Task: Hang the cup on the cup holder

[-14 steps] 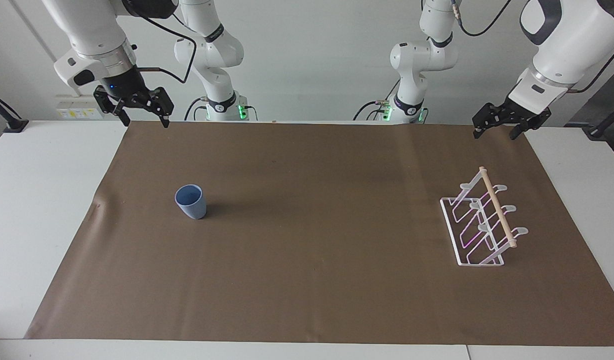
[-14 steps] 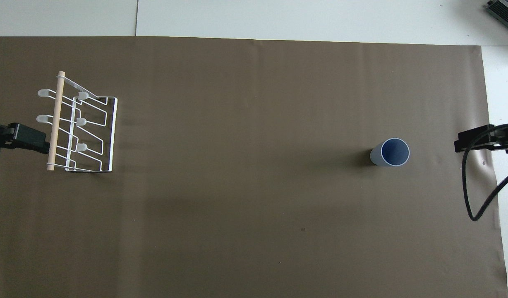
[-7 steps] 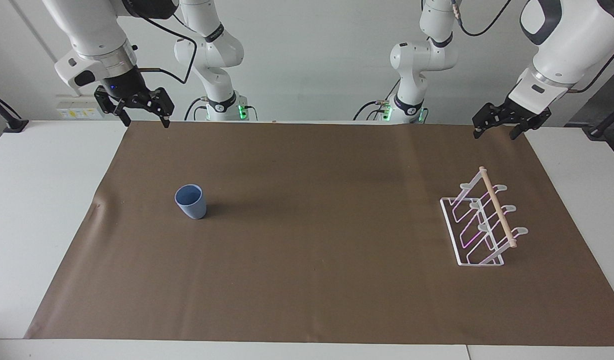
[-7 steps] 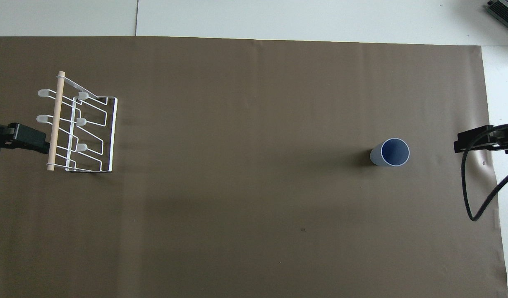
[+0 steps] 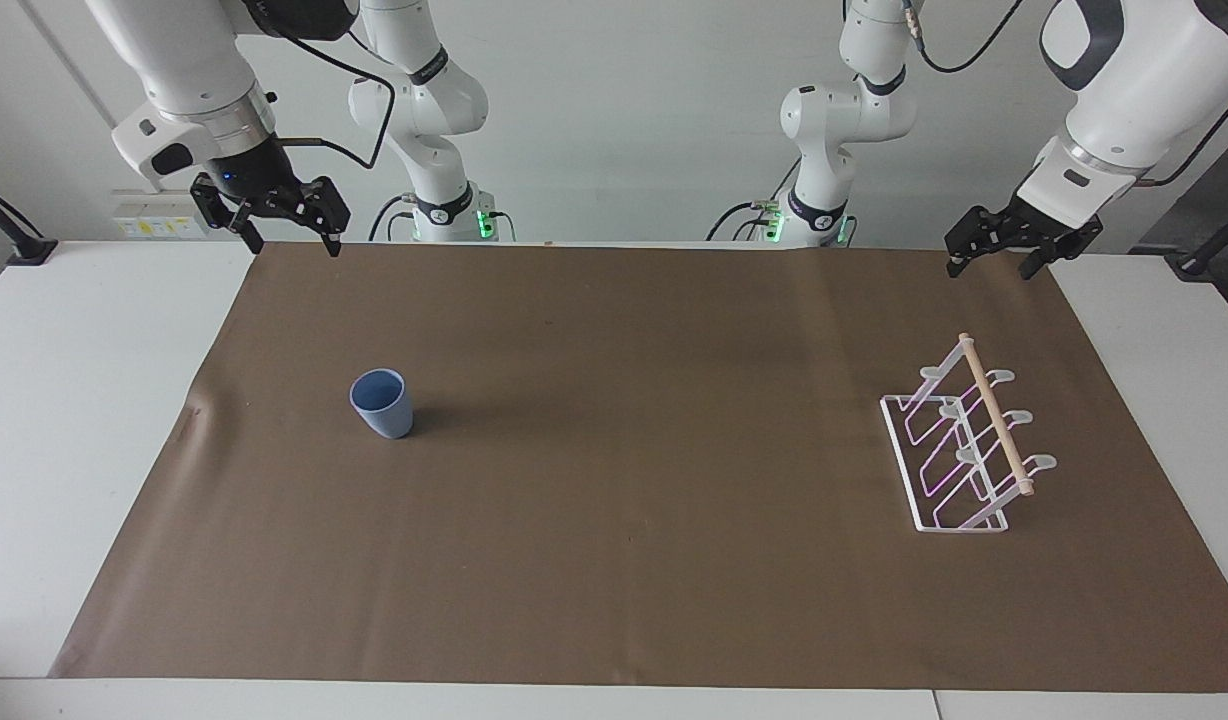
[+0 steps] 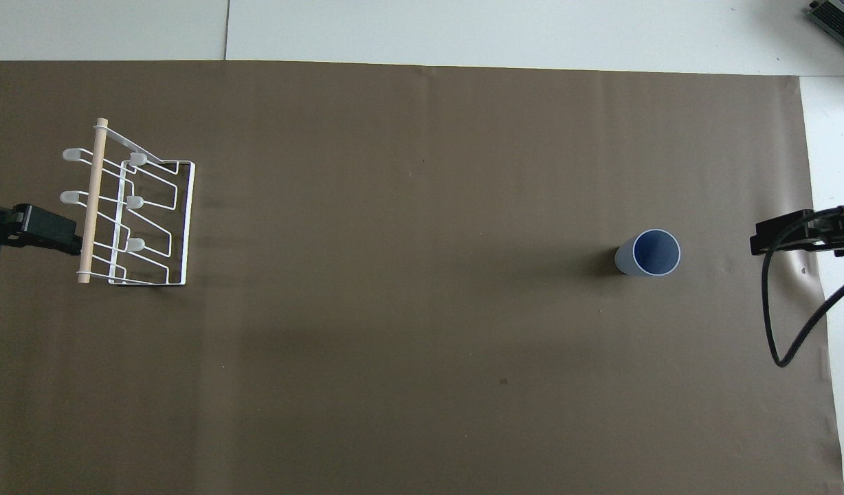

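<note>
A: Right, where does the cup stand?

B: Upright, mouth up, on the brown mat toward the right arm's end of the table. Nothing touches it.

A: Cup holder?

B: White wire rack with a wooden dowel along the top, on the same mat toward the left arm's end, well apart from the cup. All prongs bare.

A: Right gripper?

B: Raised over the middle of the mat's edge at the right arm's end. Fingers spread wide, holding nothing. A black cable loops down from it in the overhead view.

A: Left gripper?

B: Up in the air over the middle of the mat's left-arm end, clear of the rack. Fingers apart, empty. The left arm waits.
</note>
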Robot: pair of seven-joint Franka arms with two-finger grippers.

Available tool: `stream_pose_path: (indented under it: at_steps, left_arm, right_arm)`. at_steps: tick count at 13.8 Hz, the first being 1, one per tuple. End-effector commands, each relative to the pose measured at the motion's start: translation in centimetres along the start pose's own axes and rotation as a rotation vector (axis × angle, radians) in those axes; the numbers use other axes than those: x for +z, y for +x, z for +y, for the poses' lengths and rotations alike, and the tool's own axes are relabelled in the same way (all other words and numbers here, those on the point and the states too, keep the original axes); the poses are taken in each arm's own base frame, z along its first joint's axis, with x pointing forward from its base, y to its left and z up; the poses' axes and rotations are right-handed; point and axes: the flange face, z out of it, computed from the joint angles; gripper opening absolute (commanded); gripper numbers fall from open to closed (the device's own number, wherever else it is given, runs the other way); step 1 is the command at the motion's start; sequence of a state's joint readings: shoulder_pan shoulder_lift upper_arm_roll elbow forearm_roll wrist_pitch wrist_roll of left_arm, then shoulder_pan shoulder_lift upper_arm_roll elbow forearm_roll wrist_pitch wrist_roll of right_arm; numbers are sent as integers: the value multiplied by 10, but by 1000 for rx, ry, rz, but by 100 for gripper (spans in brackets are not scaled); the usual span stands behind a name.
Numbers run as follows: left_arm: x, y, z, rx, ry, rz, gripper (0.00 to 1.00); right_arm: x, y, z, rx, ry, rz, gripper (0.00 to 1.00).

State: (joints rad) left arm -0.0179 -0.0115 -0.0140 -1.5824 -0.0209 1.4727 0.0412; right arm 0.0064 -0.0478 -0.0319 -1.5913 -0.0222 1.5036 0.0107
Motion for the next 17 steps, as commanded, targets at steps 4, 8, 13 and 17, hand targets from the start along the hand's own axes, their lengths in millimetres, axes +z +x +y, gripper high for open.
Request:
stream_pose_path:
  at_steps: [4, 8, 13, 17]
  left_arm:
    - [0, -9, -2, -11, 20, -2, 100]
    - [0, -9, -2, -11, 20, -2, 100]
    - [0, -9, -2, -11, 20, -2, 100]
    - [0, -9, -2, -11, 20, -2, 100]
  right_arm:
    - [12, -6, 4, 4, 7, 46, 100]
    - [22, -2, 24, -71, 7, 45, 100]
    - [60, 9, 23, -71, 6, 81, 100]
    - [106, 13, 21, -71, 4, 110, 100]
